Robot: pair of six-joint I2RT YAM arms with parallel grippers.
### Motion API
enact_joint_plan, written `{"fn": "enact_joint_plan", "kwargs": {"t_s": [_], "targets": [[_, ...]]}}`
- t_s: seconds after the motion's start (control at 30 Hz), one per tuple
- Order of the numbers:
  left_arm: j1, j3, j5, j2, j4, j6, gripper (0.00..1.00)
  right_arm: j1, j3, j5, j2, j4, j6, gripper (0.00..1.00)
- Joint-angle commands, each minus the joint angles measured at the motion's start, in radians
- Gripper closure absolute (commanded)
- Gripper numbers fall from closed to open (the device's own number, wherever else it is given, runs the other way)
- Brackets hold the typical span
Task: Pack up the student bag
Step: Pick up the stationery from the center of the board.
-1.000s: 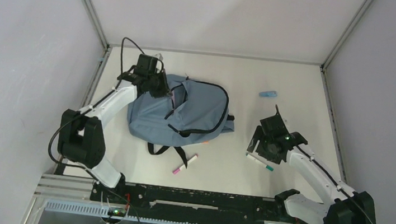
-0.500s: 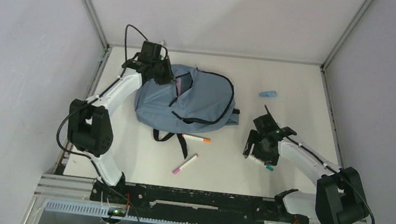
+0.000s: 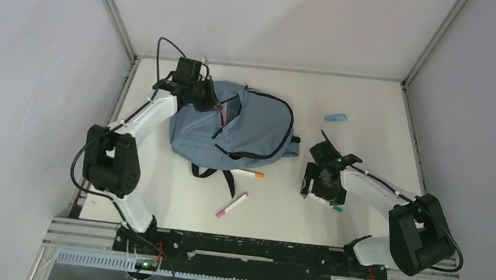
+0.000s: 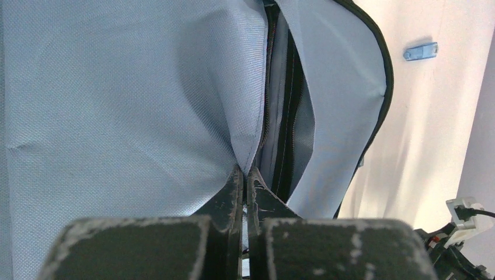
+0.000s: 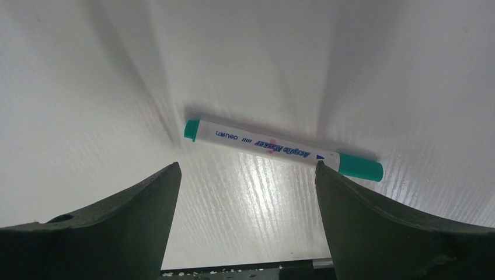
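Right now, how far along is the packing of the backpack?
Early. Done: the student bag lies unzipped, and the left gripper is shut on the edge of its flap, holding the opening apart. In hand: the right gripper hangs open over the green marker, which lies on the table. Left: that marker, the orange marker, the pink marker and the small blue item all lie outside the bag.

White tabletop [image 3: 279, 214]. Teal-capped white marker [image 5: 283, 149] lying flat on it, right side. Orange-tipped marker [image 3: 247, 173] near centre. Pink-tipped marker [image 3: 232, 205] nearer front edge, apart. Small light-blue block [image 3: 335, 117] towards back right, alone.
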Motion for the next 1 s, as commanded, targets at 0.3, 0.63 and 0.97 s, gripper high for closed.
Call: {"fn": "enact_joint_plan", "kwargs": {"t_s": [0.3, 0.63, 0.97], "targets": [[0.002, -0.046, 0.068, -0.079, 0.055, -0.021, 1.0, 0.174, 0.125, -0.143, 0.015, 0.031, 0.025, 0.08], [0.002, -0.06, 0.079, -0.085, 0.058, -0.02, 1.0, 0.096, 0.145, -0.058, 0.05, 0.033, -0.053, 0.05], [0.002, -0.062, 0.105, -0.07, 0.06, -0.019, 1.0, 0.174, 0.087, -0.106, 0.178, 0.045, -0.049, 0.02]]}}
